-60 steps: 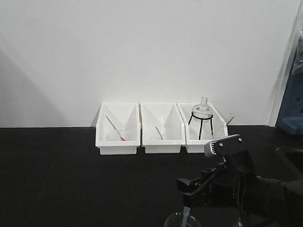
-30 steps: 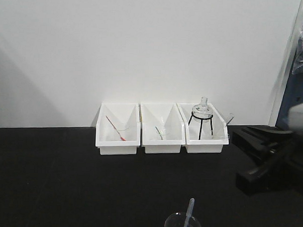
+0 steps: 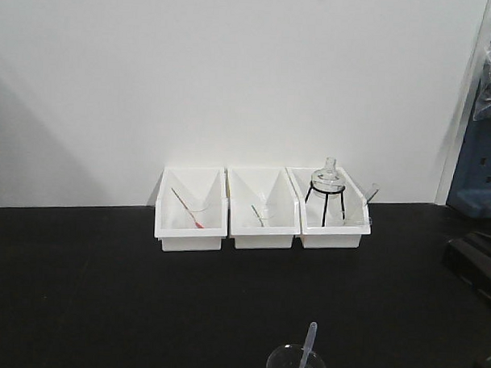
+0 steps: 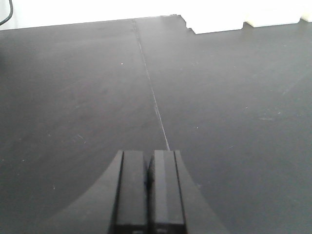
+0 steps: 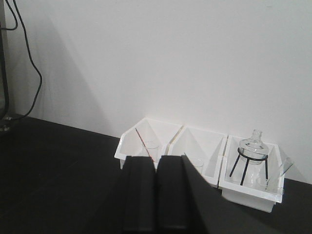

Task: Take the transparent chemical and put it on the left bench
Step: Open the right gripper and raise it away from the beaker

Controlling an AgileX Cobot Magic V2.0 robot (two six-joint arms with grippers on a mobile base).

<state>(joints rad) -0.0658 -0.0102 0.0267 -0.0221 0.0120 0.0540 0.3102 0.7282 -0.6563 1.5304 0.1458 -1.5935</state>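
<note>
1. Front-facing view, left bench (image 3: 104, 292): wide matte black worktop, flat and unglossy, set against a plain white wall.
2. Three white bins (image 3: 262, 207): smooth plastic, open-topped, rectangular with sloped inner walls, in a row at the far edge of the bench against the wall, sides nearly touching.
3. Contents of the bins: thin sticks with coloured tips in the left and middle bins; a clear round flask (image 3: 329, 177) on a black wire tripod in the right bin.
4. Transparent chemical (image 3: 307, 349): slim translucent plastic pipette, near edge of the bench, right of centre. It stands in a small clear glass beaker (image 3: 296, 365), leaning on the rim. Long axis near upright, upper end tilted slightly right; lower end cut off by the picture edge.
5. Left gripper (image 4: 148, 190): black, flat-faced rectangular fingers pressed together, only a hairline seam between them; nothing held. It hangs above bare bench with a thin seam line running away from it.
6. Right gripper (image 5: 155, 200): black, blocky fingers closed against each other, empty, aimed at the bins; its dark bulk shows at the right edge of the front view.
</note>
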